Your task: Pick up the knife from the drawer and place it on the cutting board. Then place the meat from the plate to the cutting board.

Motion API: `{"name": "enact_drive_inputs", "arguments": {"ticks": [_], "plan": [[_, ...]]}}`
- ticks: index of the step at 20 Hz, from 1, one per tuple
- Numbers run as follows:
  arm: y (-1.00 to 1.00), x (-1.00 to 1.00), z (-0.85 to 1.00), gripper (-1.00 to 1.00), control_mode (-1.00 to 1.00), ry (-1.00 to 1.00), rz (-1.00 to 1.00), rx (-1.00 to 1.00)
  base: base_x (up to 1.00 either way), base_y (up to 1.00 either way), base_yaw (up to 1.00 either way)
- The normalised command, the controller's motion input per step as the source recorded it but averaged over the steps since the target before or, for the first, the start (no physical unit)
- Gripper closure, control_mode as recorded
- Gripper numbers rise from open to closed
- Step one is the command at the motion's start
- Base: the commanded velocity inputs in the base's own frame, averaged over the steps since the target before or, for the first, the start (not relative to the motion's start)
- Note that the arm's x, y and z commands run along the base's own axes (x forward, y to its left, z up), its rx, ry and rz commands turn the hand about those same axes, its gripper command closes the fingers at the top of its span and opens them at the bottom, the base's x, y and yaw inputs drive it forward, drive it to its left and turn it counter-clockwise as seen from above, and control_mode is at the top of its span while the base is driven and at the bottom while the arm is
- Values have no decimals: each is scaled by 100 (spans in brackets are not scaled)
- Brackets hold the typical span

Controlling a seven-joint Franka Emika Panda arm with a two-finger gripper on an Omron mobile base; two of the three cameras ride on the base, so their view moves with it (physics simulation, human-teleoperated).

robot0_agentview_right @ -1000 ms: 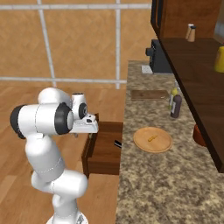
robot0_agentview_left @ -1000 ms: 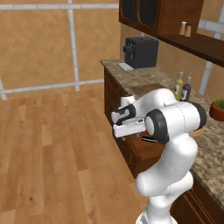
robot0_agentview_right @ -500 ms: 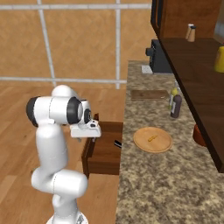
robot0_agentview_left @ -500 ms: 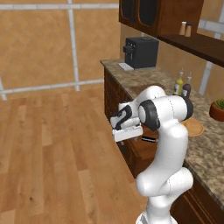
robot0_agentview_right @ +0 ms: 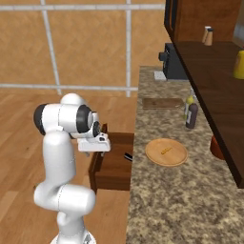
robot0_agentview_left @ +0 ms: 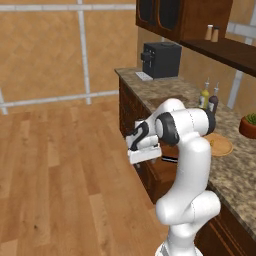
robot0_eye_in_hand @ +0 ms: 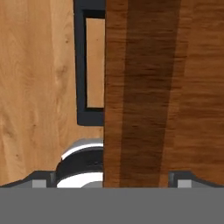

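Over the last second the arm has folded inward and its elbow has risen, bringing the gripper [robot0_agentview_right: 95, 144] in over the front edge of the open drawer [robot0_agentview_right: 114, 167]; the base and the counter objects have not shifted.

Placement: the drawer stands pulled out from the cabinet run, which gives access from above. The hand hangs above its front, pointing down, a position that in my judgement prepares a grip on the drawer's bar handle. Only a short dark piece of the knife shows, lying about midway along the drawer's right side, close against the counter edge; I take it for the handle.

On the counter, the plate [robot0_agentview_right: 166, 152] sits just right of the drawer and carries the meat [robot0_agentview_right: 165, 151], a small orange strip near its centre. The cutting board [robot0_agentview_right: 162, 103] lies farther along the counter, well apart from the plate and bare. Neither task step is done.

Limits of observation: the jaws' spread cannot be told, since the white hand body hides them in both base views. In the hand view the drawer's wooden front and dark bar handle [robot0_eye_in_hand: 81, 70] dominate, with floor beyond. The knife blade is hidden. In the left base view the arm covers most of the drawer.
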Motion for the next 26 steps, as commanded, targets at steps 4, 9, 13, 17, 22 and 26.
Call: {"name": "enact_drive_inputs", "arguments": {"ticks": [4, 9, 13, 17, 22, 26], "plan": [[91, 0, 0, -100, -100, -4, -2, 7, 0, 0, 0], [100, 0, 0, -100, -100, -1, 0, 6, 0, 0, 0], [100, 0, 0, -100, -100, -4, -2, 4, 0, 0, 0], [100, 0, 0, -100, -100, -12, -3, 3, 0, 0, 0], [100, 0, 26, -100, -100, -18, -5, 2, 0, 0, 0], [1, -20, 100, -100, -100, -38, -4, 17, 0, 0, 0]]}}
